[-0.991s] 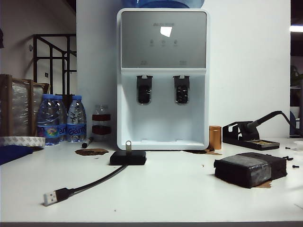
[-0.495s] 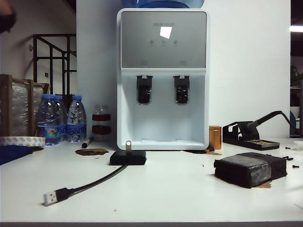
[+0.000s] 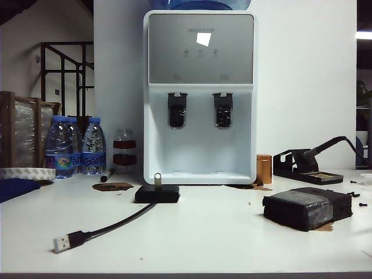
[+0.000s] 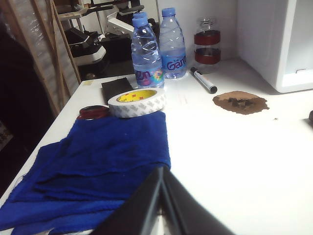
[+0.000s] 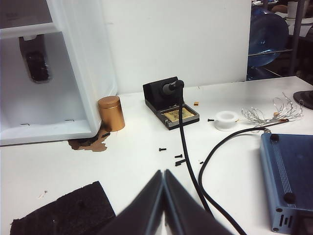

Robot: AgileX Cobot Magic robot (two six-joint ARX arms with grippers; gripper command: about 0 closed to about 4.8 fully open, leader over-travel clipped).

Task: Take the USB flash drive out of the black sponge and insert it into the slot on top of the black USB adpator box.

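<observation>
The USB flash drive is seen standing upright in the black USB adpator box, well apart from the black sponge. Both the left gripper and right gripper are closed and empty. The light box could be shifted if its cable is snagged.

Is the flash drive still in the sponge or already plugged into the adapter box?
Plugged in. The USB flash drive stands upright, loop up, from the top of the black USB adpator box; the black sponge lies far right.

White wall, black stair railing
</observation>
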